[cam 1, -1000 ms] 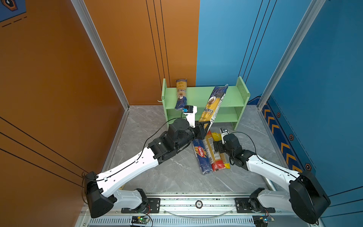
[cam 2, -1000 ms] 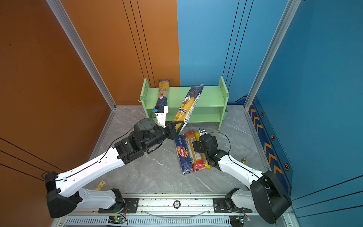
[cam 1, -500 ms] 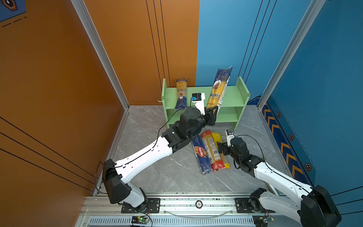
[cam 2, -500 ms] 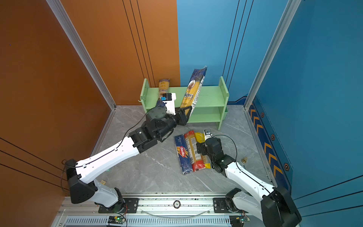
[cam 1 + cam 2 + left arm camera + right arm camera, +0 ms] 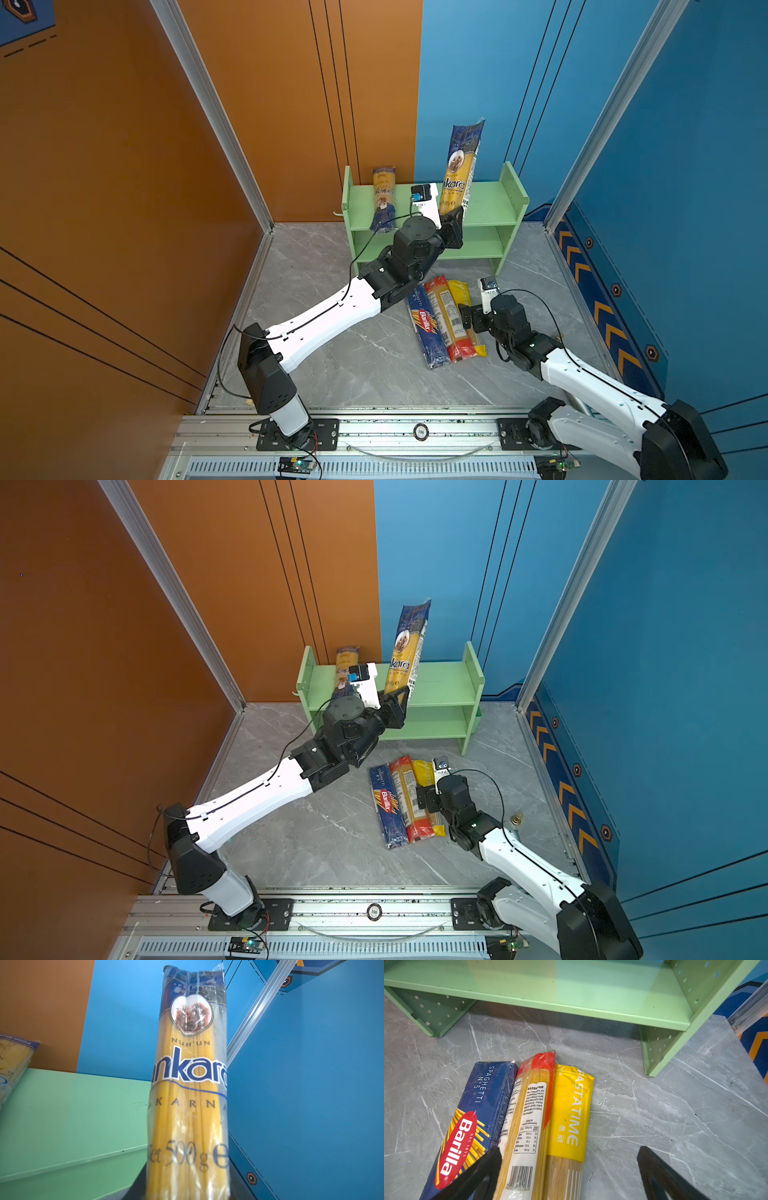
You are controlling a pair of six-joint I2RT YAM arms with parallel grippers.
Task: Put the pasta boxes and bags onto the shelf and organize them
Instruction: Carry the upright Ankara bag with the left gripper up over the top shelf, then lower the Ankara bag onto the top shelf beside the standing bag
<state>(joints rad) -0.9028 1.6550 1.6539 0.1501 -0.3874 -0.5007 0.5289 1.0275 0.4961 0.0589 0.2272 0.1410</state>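
The shelf point(image 5: 494, 199) is a small green rack. It has two flat, smooth boards and two upright side panels dotted with little round holes. The left pincer point(image 5: 454, 222) pinches the bottom end of a long thin spaghetti bag point(image 5: 460, 166). It holds the bag up straight over the top board, near the middle. I cannot tell if the bag's bottom touches the board. This bag is shiny, crinkly clear plastic with stiff yellow sticks inside, a dark blue top and an oval picture. A twin bag point(image 5: 383, 195) lies on the top board near the left side panel. Three more long packs lie flat, side by side and touching, on the grey marble-look floor point(image 5: 332, 365) in front of the shelf. They are a dark blue Barilla pack point(image 5: 427, 328) with straight boxy edges, a clear red-ended bag point(image 5: 445, 316) with a white label, and a yellow-ended bag point(image 5: 462, 296). The right pincer point(image 5: 471, 320) hangs just over the red-ended and yellow-ended ones. Its two black pointed fingers point(image 5: 481, 1169) are spread wide and hold nothing.
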